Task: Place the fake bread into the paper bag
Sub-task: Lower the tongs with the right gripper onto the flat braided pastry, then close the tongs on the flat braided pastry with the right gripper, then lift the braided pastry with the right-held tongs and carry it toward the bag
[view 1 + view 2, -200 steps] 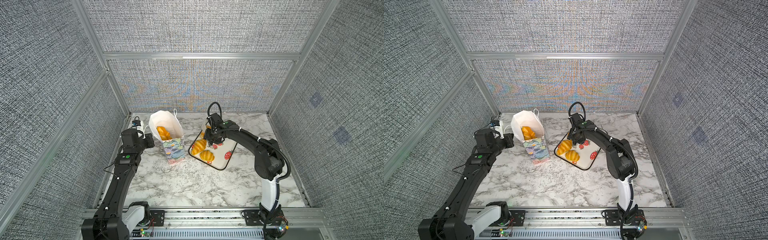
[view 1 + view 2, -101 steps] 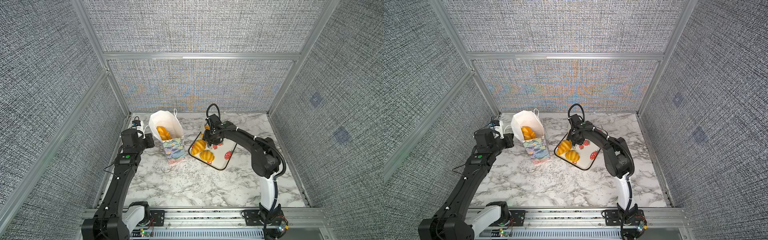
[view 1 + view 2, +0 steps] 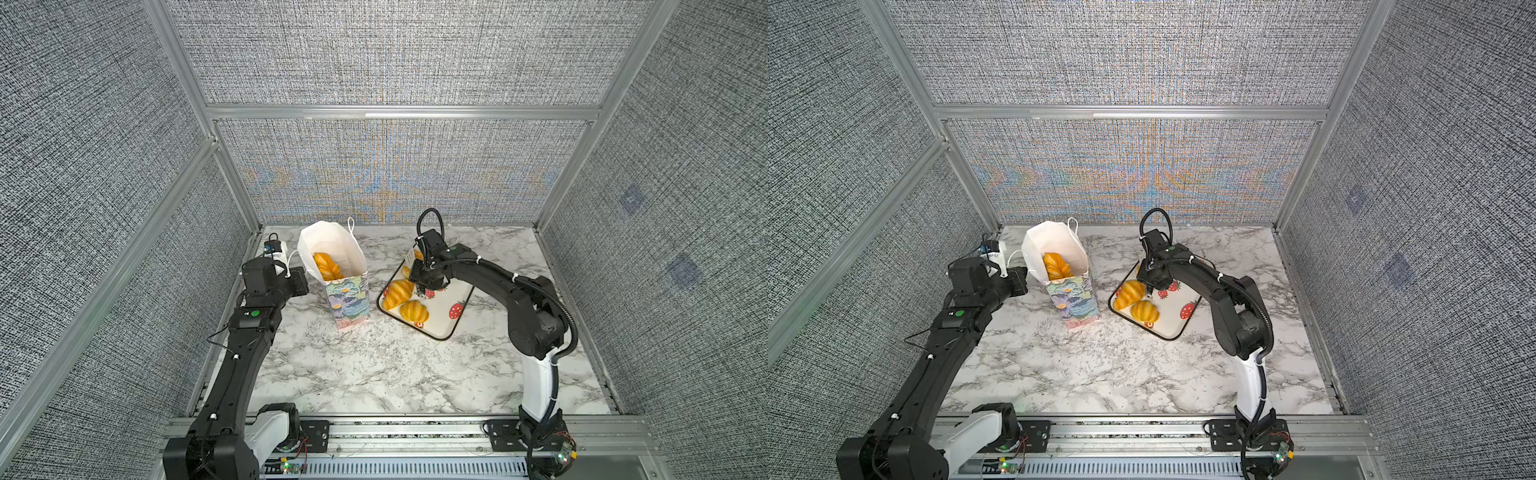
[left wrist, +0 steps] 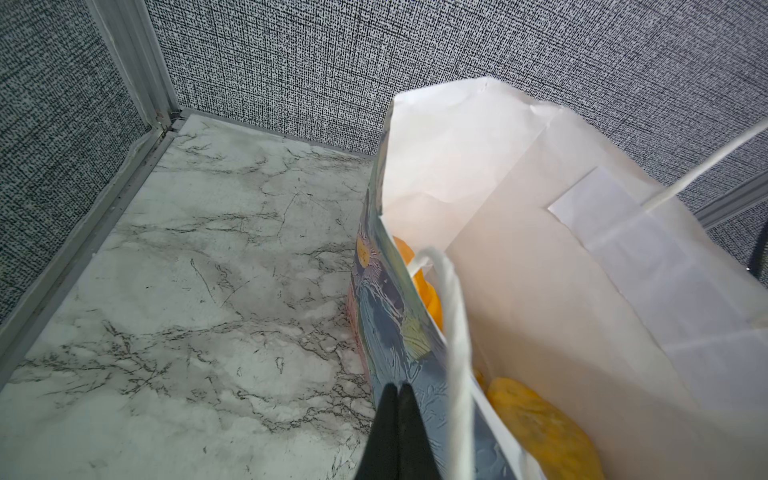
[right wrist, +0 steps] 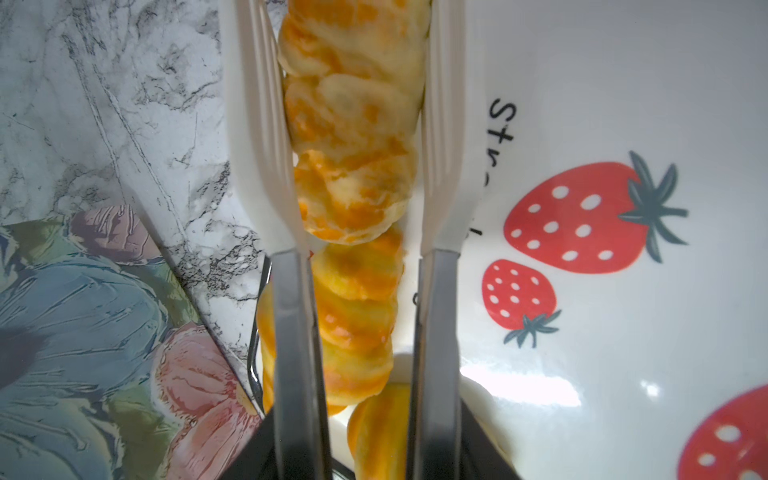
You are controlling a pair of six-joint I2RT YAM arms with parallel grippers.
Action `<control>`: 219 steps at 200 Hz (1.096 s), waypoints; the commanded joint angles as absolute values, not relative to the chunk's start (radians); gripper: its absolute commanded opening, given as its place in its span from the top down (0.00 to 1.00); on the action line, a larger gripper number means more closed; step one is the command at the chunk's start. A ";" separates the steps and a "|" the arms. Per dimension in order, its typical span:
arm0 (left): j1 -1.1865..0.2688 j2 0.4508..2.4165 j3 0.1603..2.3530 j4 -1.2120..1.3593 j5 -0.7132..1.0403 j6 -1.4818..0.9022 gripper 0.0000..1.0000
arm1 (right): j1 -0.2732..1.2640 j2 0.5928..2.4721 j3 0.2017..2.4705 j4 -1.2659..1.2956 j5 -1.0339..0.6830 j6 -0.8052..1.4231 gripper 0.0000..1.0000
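Braided bun (image 5: 353, 145) is over the tray (image 5: 623, 374), right between the two blades of the tongs (image 5: 257, 166). The blades hug its sides; you can't tell if it's lifted. Your right gripper (image 3: 424, 284) clamps the tongs' handles, blades narrowly apart. Two croissants (image 3: 397, 293) lie beside it. More bread (image 3: 326, 266) is inside the paper bag (image 3: 349, 299). Left gripper (image 4: 395, 415) is pressed together at the bag's outer wall.
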State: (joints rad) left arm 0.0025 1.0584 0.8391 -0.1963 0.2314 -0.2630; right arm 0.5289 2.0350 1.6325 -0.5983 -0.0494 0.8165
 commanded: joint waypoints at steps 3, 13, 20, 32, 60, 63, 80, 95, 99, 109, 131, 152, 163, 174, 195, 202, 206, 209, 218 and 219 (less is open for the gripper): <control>0.005 1.058 0.836 -0.180 0.236 -0.264 1.00 | 0.520 2.001 1.608 -0.567 -0.037 0.832 0.60; 0.005 1.058 0.835 -0.180 0.238 -0.265 1.00 | 0.515 1.987 1.592 -0.560 -0.037 0.830 0.61; 0.005 1.057 0.834 -0.180 0.238 -0.264 1.00 | 0.512 1.973 1.580 -0.552 -0.036 0.830 0.61; 0.005 1.058 0.836 -0.180 0.238 -0.264 1.00 | 0.507 1.951 1.558 -0.541 -0.035 0.829 0.62; 0.005 1.060 0.836 -0.180 0.238 -0.264 1.00 | 0.490 1.885 1.490 -0.494 -0.035 0.831 0.64; 0.005 1.060 0.837 -0.181 0.238 -0.264 1.00 | 0.487 1.879 1.484 -0.489 -0.036 0.830 0.65; 0.005 1.062 0.835 -0.181 0.239 -0.265 1.00 | 0.476 1.841 1.447 -0.469 -0.038 0.825 0.66; 0.005 1.061 0.836 -0.180 0.239 -0.264 1.00 | 0.469 1.808 1.420 -0.454 -0.036 0.814 0.67; 0.006 1.062 0.836 -0.180 0.238 -0.265 1.00 | 0.467 1.799 1.412 -0.449 -0.038 0.812 0.68; 0.005 1.062 0.836 -0.180 0.238 -0.265 1.00 | 0.464 1.773 1.393 -0.431 -0.041 0.801 0.68; 0.007 1.062 0.837 -0.180 0.238 -0.264 1.00 | 0.459 1.727 1.352 -0.382 -0.067 0.778 0.68; 0.006 1.062 0.836 -0.180 0.238 -0.265 1.00 | 0.456 1.688 1.316 -0.319 -0.122 0.766 0.68; 0.006 1.063 0.836 -0.180 0.238 -0.264 1.00 | 0.456 1.671 1.296 -0.285 -0.142 0.763 0.68; 0.006 1.063 0.837 -0.180 0.238 -0.265 1.00 | 0.456 1.645 1.271 -0.240 -0.163 0.763 0.69; 0.006 1.064 0.837 -0.180 0.238 -0.265 1.00 | 0.454 1.600 1.222 -0.148 -0.208 0.763 0.69; 0.007 1.064 0.836 -0.180 0.238 -0.265 1.00 | 0.456 1.587 1.208 -0.122 -0.220 0.763 0.69; 0.007 1.065 0.835 -0.181 0.238 -0.265 1.00 | 0.456 1.578 1.202 -0.106 -0.230 0.763 0.69; 0.006 1.065 0.836 -0.180 0.238 -0.265 1.00 | 0.456 1.571 1.194 -0.092 -0.239 0.764 0.69; 0.007 1.064 0.836 -0.180 0.239 -0.264 1.00 | 0.456 1.555 1.180 -0.055 -0.260 0.760 0.69; 0.007 1.065 0.836 -0.181 0.239 -0.265 1.00 | 0.457 1.553 1.178 -0.052 -0.261 0.760 0.69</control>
State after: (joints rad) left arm 0.0044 1.0634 0.8391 -0.1959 0.2348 -0.2634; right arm 0.4564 1.5902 1.2030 -0.2276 -0.1871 0.7753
